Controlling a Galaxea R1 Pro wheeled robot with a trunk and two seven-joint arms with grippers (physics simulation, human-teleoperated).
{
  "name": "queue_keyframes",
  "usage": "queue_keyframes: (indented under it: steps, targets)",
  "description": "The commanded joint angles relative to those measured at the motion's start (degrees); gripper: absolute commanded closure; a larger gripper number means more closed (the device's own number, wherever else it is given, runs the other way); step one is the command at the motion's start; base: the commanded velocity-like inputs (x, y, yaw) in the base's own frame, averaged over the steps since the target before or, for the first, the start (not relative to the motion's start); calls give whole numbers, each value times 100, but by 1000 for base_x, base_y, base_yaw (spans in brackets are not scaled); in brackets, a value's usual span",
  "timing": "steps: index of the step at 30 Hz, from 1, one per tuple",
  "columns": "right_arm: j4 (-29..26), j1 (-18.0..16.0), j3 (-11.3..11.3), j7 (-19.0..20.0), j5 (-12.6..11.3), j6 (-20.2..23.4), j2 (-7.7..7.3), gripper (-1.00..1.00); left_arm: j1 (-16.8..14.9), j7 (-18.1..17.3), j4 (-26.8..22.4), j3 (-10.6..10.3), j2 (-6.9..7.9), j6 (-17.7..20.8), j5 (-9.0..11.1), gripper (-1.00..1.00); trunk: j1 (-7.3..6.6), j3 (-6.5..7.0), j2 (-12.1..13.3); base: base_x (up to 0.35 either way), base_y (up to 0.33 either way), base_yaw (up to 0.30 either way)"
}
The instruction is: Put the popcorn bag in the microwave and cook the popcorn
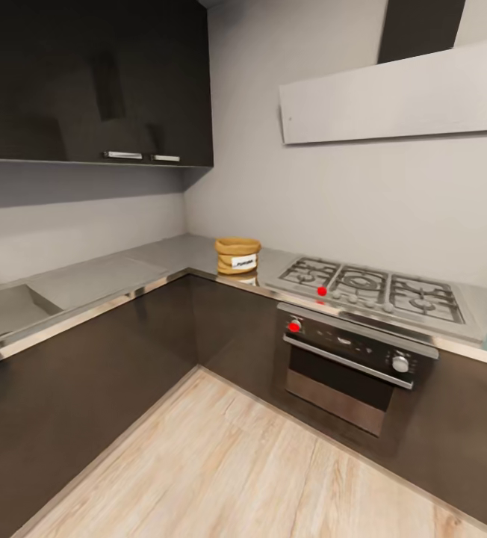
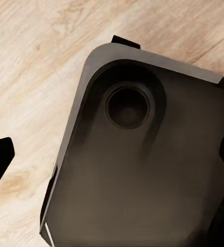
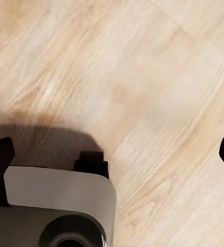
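Popcorn bag [image 1: 237, 255] stands mid-frame on the countertop [image 1: 161, 258], left of the gas hob [image 1: 367, 288]; the approach is under way, calling for driving closer. Both wrist views face wooden floor [image 3: 142, 77] with fingertips spread, holding nothing.

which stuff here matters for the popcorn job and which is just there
Belongs to the job:
- popcorn bag, upright on the countertop
- countertop

Just there:
- gas hob, beside the bag
- oven under the hob
- upper cabinets
- wood floor
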Motion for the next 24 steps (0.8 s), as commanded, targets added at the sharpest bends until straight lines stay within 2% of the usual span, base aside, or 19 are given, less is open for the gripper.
queue_keyframes:
  steps: [1, 7, 24]
  targets:
    - [19, -8, -48, 10, 47, -35, -4, -100, -2, -4, -2, -1, -1, -7, 26, -100, 3, -5, -3, 295, 194, 0]
    - [19, -8, -47, 14, 51, -35, 3, -100, -3, -4, -2, -1, 0, 16, 26, -100, 3, -5, -3, 314, 108, 0]
    - [19, -8, -47, 10, 57, -44, -12, -100, -5, -4, -2, -1, 0, 8, 26, -100, 3, -5, -3, 323, 3, 0]
